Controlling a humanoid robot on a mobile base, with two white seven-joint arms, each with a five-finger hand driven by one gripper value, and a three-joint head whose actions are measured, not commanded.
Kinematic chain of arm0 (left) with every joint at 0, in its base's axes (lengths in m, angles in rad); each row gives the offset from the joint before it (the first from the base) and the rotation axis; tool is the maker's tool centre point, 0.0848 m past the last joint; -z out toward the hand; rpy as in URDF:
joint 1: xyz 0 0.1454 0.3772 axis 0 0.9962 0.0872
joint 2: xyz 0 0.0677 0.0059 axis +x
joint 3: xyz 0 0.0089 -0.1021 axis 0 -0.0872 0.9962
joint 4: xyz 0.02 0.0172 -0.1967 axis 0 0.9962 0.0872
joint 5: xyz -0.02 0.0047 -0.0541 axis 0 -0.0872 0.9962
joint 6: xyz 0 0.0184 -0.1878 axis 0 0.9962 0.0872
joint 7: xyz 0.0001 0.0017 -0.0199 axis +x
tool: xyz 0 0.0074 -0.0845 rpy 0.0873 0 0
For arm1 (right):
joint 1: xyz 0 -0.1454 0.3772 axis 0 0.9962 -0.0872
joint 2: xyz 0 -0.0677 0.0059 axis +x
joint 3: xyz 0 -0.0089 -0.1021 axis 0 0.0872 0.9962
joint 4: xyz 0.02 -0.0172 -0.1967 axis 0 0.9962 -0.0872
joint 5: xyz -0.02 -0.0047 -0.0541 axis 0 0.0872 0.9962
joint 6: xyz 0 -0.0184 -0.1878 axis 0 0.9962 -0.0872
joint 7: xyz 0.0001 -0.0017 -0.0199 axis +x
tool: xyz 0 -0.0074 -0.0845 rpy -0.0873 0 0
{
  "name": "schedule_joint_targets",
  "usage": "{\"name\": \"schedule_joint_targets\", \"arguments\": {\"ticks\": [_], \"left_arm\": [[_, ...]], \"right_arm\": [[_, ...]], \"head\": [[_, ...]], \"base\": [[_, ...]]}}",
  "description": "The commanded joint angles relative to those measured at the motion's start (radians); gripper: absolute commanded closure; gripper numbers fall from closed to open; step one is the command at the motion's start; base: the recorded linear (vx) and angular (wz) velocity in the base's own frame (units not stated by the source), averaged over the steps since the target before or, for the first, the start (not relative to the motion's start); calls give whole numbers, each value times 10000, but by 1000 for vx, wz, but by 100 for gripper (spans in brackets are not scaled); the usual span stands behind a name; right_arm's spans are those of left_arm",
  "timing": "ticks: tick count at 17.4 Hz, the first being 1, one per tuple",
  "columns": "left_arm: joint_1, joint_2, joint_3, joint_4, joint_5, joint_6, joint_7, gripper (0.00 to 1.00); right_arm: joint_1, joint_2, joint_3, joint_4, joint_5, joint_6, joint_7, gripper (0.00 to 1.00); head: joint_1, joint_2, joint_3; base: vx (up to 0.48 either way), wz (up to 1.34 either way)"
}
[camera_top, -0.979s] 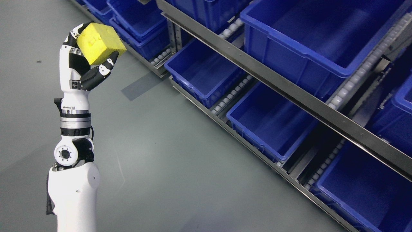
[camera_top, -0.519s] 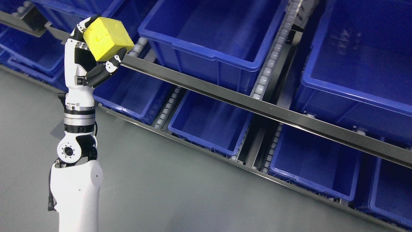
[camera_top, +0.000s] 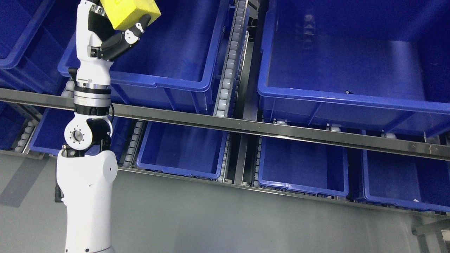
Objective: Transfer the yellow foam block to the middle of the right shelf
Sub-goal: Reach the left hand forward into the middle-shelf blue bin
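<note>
My left hand (camera_top: pixel 112 26) is raised at the top left of the head view, its fingers (camera_top: pixel 135 30) shut on the yellow foam block (camera_top: pixel 130 12). The block is partly cut off by the top edge of the picture. It is held up in front of a blue bin (camera_top: pixel 168 75) on the upper rack level, over its left part. A second large blue bin (camera_top: pixel 351 95) stands to the right on the same level. The right arm is not in view.
A steel rail (camera_top: pixel 267 128) runs across below the upper bins. A roller track (camera_top: pixel 228 66) separates the two upper bins. Several blue bins (camera_top: pixel 302 168) sit on the lower level. Grey floor (camera_top: pixel 246 221) lies in front of the rack.
The whole picture has shifted: the camera has turned to face the rack squarely. The left hand with the block now sits higher in the picture, in front of the upper left bin.
</note>
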Motion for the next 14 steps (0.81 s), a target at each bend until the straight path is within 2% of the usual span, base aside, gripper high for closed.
{"name": "schedule_joint_targets", "arguments": {"ticks": [1,5,8,10,11,12,14], "left_arm": [[-978,175,-959,-1244,-7,2343,917,52],[-1501,175,-974,-1154,-7,5735,1211,50],[-1533,175,-1205,-649,-83,6949,2159,49],[-1670,175,-1220,-601,-114,7550,2560,37],[-1732,175,-1235,-586,-312,7947,2577,26],[-1808,175,-1251,-586,-602,8164,2577,18],[-1839,175,-1281,-586,-896,8242,2577,7]], "right_arm": [[-33,-175,0,-175,0,3,1,0],[-33,-175,0,-175,0,3,1,0],[-17,-175,0,-175,0,3,1,0],[-33,-175,0,-175,0,3,1,0],[-33,-175,0,-175,0,3,1,0],[-33,-175,0,-175,0,3,1,0],[-32,-175,0,-175,-15,3,1,0]], "head": [[0,0,0],[0,0,0],[0,0,0],[0,0,0],[0,0,0],[0,0,0],[0,0,0]], "base": [[54,-247],[34,-153],[2,-13],[-7,25],[-7,20],[0,0],[0,0]]}}
